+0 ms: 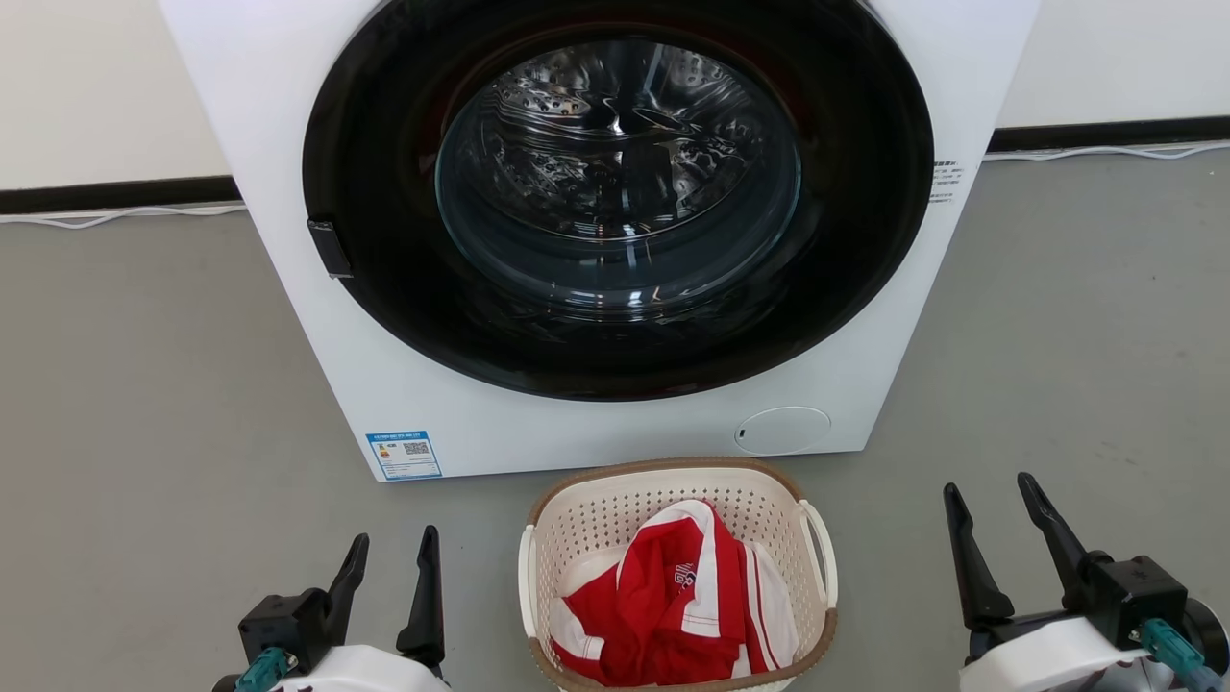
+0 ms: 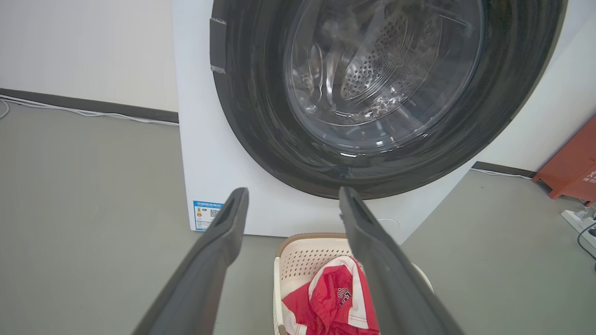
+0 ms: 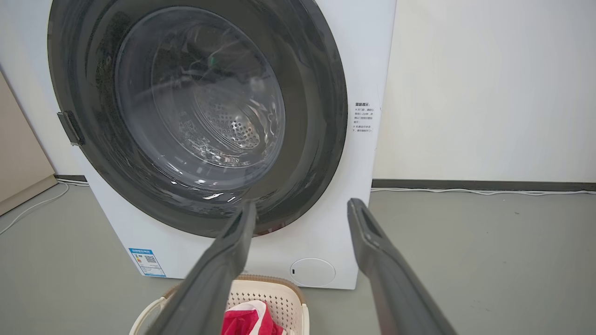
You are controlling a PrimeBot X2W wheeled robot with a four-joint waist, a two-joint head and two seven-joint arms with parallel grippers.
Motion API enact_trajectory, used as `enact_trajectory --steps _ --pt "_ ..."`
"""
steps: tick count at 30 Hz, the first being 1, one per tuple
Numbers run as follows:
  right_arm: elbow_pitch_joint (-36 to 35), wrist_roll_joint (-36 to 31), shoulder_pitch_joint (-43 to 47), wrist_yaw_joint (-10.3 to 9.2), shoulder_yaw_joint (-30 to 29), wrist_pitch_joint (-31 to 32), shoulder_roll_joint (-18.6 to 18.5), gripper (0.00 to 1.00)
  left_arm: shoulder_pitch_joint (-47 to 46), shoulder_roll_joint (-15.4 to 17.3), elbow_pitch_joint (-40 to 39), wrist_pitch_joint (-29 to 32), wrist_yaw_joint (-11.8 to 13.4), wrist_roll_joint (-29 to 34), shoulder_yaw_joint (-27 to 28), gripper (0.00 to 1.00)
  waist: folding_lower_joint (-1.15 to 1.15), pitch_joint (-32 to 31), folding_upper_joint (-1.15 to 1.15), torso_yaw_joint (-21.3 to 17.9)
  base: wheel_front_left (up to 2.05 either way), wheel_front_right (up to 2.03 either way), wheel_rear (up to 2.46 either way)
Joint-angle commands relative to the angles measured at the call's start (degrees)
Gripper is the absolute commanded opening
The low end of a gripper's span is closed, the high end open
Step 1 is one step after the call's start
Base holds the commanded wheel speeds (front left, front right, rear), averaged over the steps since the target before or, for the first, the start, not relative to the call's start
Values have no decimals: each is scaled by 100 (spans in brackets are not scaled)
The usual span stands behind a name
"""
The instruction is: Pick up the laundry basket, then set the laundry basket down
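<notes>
The laundry basket (image 1: 596, 519) stands upright on the grey floor (image 1: 144, 384), just in front of the washer (image 1: 577, 432) and under its round dark door (image 1: 615, 192), which is closed. I can see a red and white garment (image 1: 673, 596) crumpled inside it, lying below the brown rim. The two white loop handles (image 1: 527, 577) stand at the basket's left and right sides, and nothing touches either one. From the head view the basket sits between my two sets of fingers. The left fingers (image 1: 424, 596) are near its left handle but apart from it. The right fingers (image 1: 969, 557) are well apart from its right side. Both pairs are spread wide, hold nothing, and point up toward the washer. In the left wrist view the left fingers (image 2: 219, 246) frame the basket (image 2: 302, 260), which lies low between them, and one finger crosses in front of its right part. I cannot tell any contact there. In the right wrist view the right fingers (image 3: 372, 242) are just as wide apart, and the basket (image 3: 274, 298) shows at the bottom edge, partly behind the other finger of the pair. A blue label (image 1: 405, 455) sits on the washer's lower left corner, and a round cap (image 1: 783, 430) at its lower right.
</notes>
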Motion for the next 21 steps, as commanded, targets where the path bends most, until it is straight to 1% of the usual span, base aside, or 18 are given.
enact_trajectory --steps 1,21 --pt "-114 -17 -57 1 131 -77 -71 100 -109 56 -121 -79 46 31 163 100 0 0 0 -1 0 0 0" --pt "6 38 -92 1 91 -77 -57 100 -133 56 -109 -79 43 -25 154 100 0 74 0 -2 0 0 0"
